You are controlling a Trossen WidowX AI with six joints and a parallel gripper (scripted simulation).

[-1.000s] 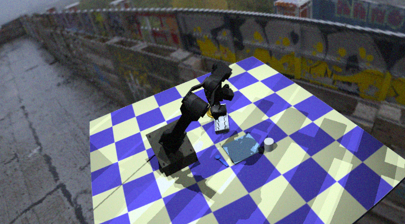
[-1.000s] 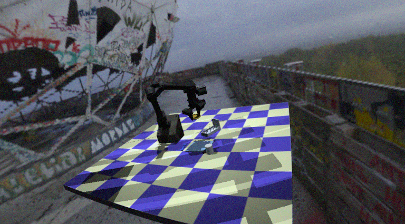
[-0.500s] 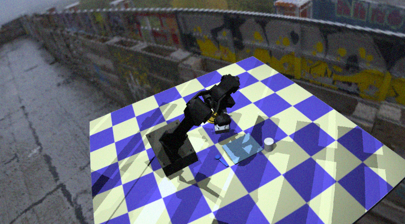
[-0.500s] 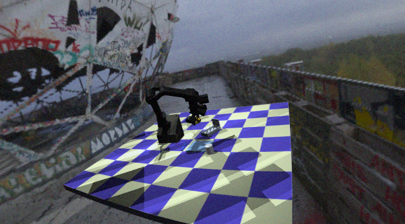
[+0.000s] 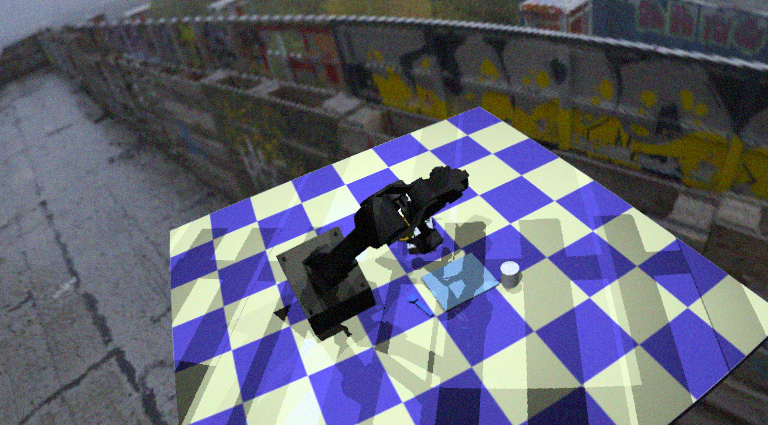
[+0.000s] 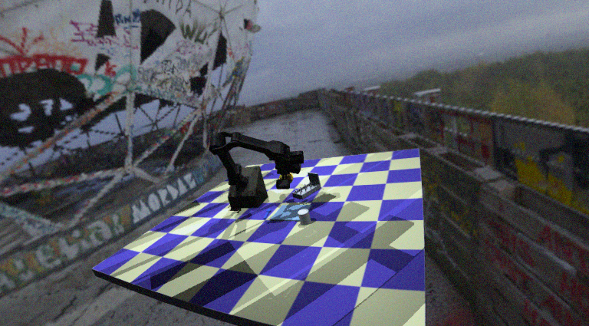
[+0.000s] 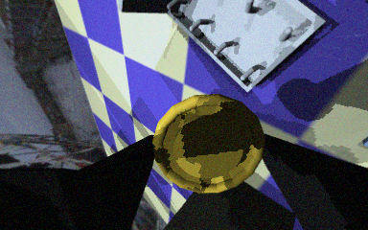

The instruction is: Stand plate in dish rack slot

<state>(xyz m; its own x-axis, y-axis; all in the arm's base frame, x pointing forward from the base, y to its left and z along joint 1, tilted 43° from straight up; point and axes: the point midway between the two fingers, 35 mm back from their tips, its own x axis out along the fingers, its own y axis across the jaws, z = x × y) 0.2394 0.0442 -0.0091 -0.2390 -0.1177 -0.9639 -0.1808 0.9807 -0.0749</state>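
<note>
Yellow plate between my fingers, beside the rack

Yellow and round, the plate point(image 6: 281, 176) point(image 7: 209, 144) was clamped between the fingertips of my gripper point(image 6: 284, 179) point(image 7: 206, 140), held above the checkered table point(image 5: 504, 352) point(image 6: 295, 257) and apart from the pale dish rack point(image 6: 306, 189) point(image 7: 287, 53) with its curved rails. Farther out, a light-blue flat square point(image 5: 459, 281) point(image 6: 286, 212) lay near a white cylinder point(image 5: 510, 273) point(image 6: 304, 216), and a small blue utensil point(image 5: 420, 305) point(image 6: 268, 213) lay on the square's other side.
</note>
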